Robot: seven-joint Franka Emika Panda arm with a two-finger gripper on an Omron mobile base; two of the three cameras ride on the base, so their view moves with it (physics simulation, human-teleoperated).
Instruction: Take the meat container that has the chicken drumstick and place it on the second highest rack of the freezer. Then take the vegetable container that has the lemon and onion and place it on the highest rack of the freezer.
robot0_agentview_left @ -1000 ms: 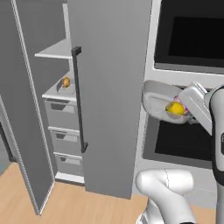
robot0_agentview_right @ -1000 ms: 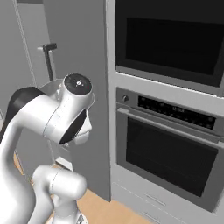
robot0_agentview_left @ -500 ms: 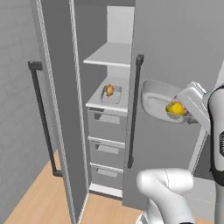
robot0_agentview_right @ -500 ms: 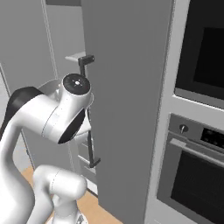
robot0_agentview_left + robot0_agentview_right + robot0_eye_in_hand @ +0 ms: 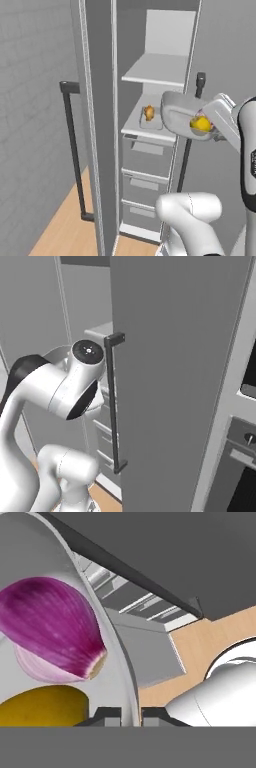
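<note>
Veg container with lemon and onion hangs in my gripper, jaws pinched on its rim, beside the freezer; drumstick already on rack 2, top rack left.

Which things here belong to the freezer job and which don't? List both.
Job: light grey vegetable container with yellow lemon and purple onion, clamped in the gripper; small tray with the chicken drumstick; top freezer rack.

Not job: built-in oven; freezer drawers.
</note>
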